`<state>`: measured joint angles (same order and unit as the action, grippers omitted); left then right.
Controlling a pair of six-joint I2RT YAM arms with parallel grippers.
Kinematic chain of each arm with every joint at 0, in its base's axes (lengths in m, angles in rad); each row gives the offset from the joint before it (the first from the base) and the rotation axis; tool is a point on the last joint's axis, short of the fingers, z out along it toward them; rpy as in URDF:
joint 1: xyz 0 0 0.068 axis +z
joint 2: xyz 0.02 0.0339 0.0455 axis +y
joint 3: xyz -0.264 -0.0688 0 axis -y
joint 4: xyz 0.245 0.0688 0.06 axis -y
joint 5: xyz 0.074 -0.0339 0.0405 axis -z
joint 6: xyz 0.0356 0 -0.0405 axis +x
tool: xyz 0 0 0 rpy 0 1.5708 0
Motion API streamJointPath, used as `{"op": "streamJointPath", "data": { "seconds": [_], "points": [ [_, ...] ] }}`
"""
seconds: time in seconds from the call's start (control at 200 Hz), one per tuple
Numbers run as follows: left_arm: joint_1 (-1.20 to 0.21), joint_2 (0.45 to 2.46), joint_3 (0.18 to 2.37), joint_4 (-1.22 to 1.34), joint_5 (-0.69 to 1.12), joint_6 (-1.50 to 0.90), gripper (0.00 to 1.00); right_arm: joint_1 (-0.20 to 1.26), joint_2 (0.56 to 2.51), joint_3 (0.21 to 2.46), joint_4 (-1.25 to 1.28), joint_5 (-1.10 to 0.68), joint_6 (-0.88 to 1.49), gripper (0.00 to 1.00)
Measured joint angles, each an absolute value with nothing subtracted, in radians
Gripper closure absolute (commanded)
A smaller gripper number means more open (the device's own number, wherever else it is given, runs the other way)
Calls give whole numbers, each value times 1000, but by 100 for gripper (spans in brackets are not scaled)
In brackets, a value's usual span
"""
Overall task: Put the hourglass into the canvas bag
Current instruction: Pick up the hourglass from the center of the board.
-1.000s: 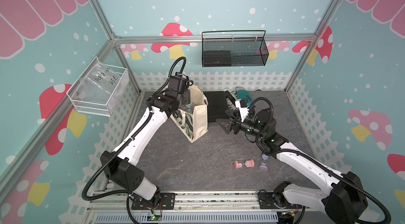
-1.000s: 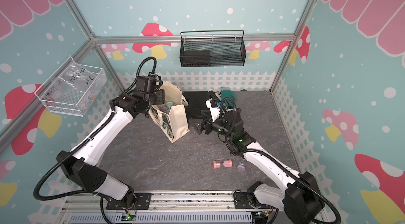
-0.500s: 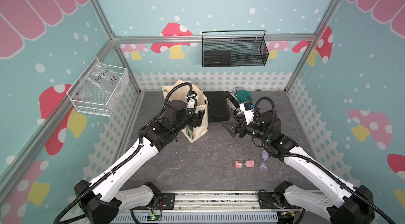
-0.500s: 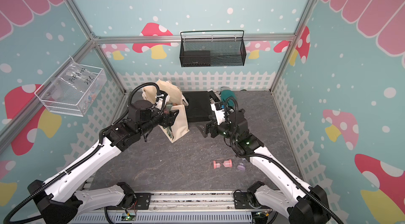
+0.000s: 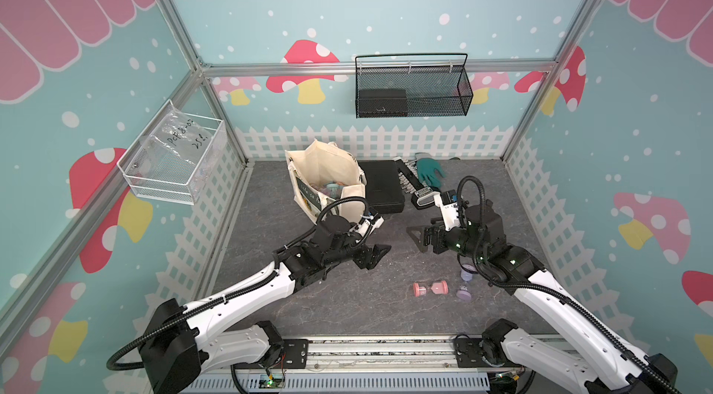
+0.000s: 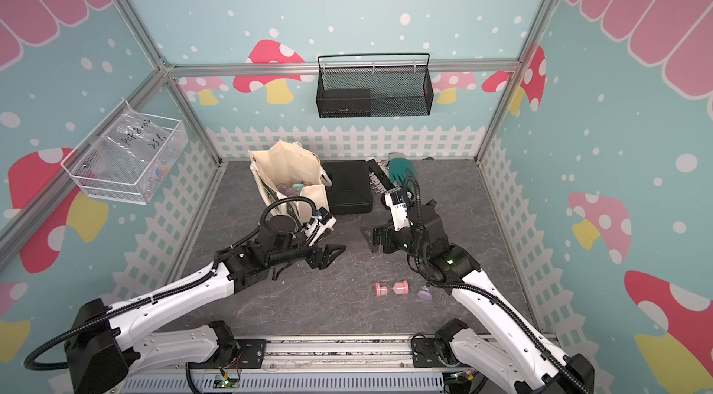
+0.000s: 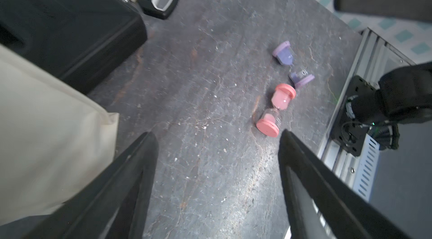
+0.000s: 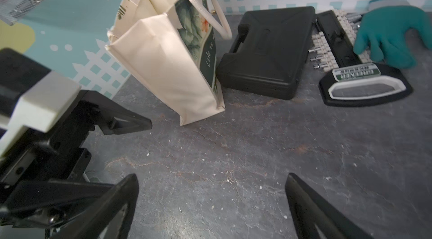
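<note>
The canvas bag stands open at the back. The left gripper and right gripper are open and hold nothing. The pink hourglass and purple hourglass lie on the table, away from the bag, not picked up yet.

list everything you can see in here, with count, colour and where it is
canvas bag: 1, cream with a dark green panel, upright at back left of the table, small coloured things inside
pink hourglass: 1, pink, on its side at the front
purple hourglass: 1, purple, lying beside the pink one
case: 1, black, flat beside the bag
bit rack: 1, black with pale bits, beside the case
glove: 1, teal, partly on the rack
wire basket: 1, black, back wall
wire basket: 1, white, left wall, with a clear plastic bag in it
table: 1, dark grey
left gripper: 1, black, open, near the bag
right gripper: 1, black, open, over the table
</note>
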<state>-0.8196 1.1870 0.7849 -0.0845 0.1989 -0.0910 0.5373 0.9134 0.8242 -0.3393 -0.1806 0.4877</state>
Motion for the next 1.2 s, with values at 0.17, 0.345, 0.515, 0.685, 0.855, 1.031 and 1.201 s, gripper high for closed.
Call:
{"op": "streamJointPath", "data": {
  "seconds": [0.17,0.345,0.515,0.685,0.855,1.031,1.201],
  "points": [
    [-876,1240,734,7,241,-103,21,537,875,793,-450,-115,540,1],
    [-918,1314,679,122,310,-116,20,537,836,773,-538,-51,597,1],
    [-970,1419,668,239,327,-120,19,537,815,746,-590,-15,640,1],
    [-1013,1552,668,340,329,-117,19,537,799,741,-638,10,671,1],
    [-1048,1678,691,379,326,-104,19,537,780,726,-666,30,688,0],
    [-1057,1760,723,434,307,-97,19,537,774,711,-678,41,697,1],
    [-1073,1832,774,447,288,-76,20,537,757,699,-684,45,706,0]
  ]
}}
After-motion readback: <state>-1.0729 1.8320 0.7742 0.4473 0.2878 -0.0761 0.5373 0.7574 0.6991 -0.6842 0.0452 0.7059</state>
